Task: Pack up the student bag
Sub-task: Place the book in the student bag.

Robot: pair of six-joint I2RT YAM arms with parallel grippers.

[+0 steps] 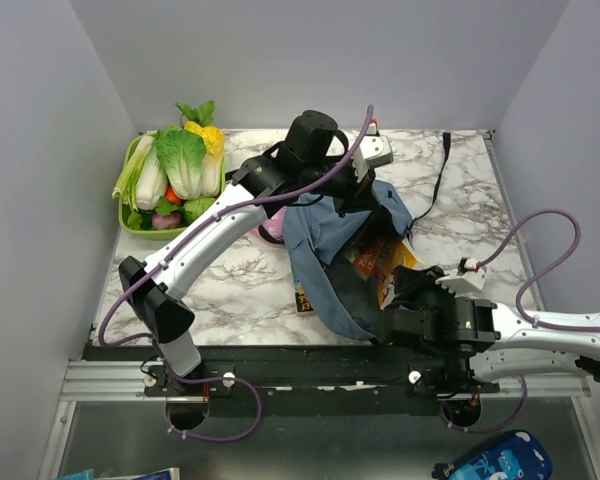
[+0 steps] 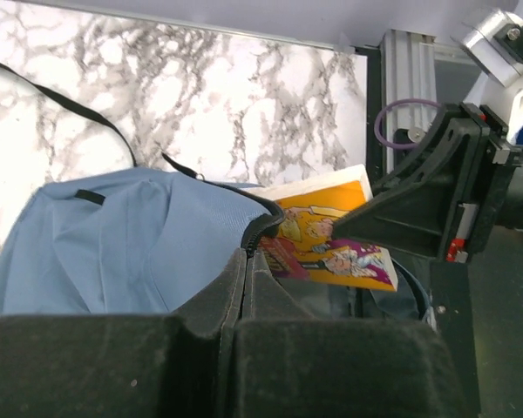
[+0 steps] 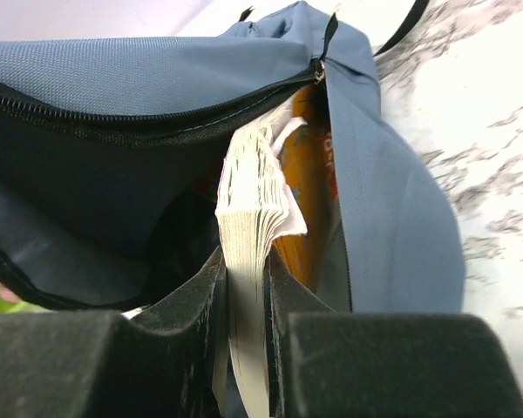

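- The left arm [image 1: 210,240] rises from its base at the near left and reaches diagonally toward the far right over the marble table [image 1: 480,200]. Its wrist is bent down over the far end of the bag.
- The left gripper [image 2: 242,277] is closed, with its fingers pinched on the bag's zipper rim.
- The student bag [image 1: 315,240] lies mid-table between the two arms. Its long axis runs from far to near, and its open mouth faces near-right. A black strap [image 1: 438,185] trails toward the far right.
- A book [image 1: 385,265] with an orange cover sits partly inside the mouth.
- The right arm [image 1: 540,340] comes in low from the near right, pointing left.
- The right gripper [image 3: 244,261] is clamped on the book's page edges.
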